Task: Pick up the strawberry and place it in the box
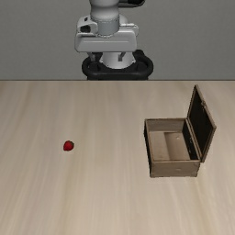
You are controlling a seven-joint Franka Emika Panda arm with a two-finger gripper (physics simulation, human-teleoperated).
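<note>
A small red strawberry (68,146) lies on the light wooden table (101,193), toward the exterior view's left. A brown wooden box (173,156) stands on the exterior view's right, its hinged lid (203,121) raised upright along its right side and its inside bare. My gripper (111,55) hangs high at the far side, just above the robot's base, well away from both the strawberry and the box. It holds nothing that I can see.
The robot's black base (117,68) stands at the table's far edge. A grey wall runs behind it. Bare wood stretches between the strawberry and the box.
</note>
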